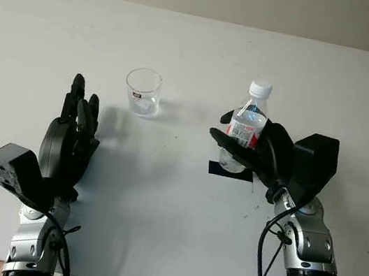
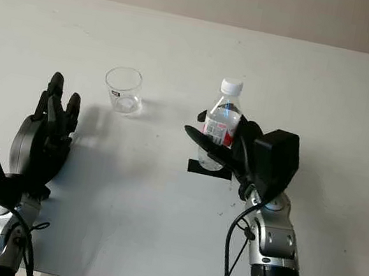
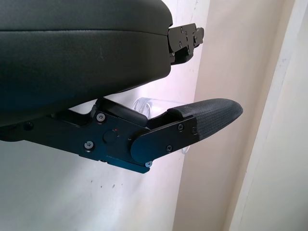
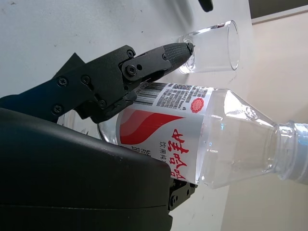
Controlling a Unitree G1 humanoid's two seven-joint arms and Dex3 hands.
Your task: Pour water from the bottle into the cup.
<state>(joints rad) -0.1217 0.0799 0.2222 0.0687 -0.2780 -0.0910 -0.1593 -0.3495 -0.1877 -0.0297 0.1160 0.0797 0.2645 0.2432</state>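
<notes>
Your main risk is the cap: the bottle (image 1: 246,130) carries its white cap (image 1: 260,89), so if you tilt it toward the cup (image 1: 142,91) as it is, nothing will come out, and squeezing harder would only buckle the thin plastic. The second risk is the grasp itself. Your right hand (image 1: 253,153) is clenched around the bottle's labelled middle, with one finger (image 4: 139,67) crossing the front of the label and the palm shell behind it. That hold is halfway up the body, so a fast tilt could let the bottle pivot or slip in the fingers. The third risk is the cup. It is light, clear and empty, so a nudge from the bottle's neck or an overshoot of the stream would tip it or wet the table (image 1: 199,48).

Taking the cup as your landmark: the bottle stands upright to its right, well apart and a little nearer you, over a black mark (image 1: 230,171) on the table. Your left hand (image 1: 71,137) is open and holds nothing, on the cup's left and nearer you, close but not touching.
</notes>
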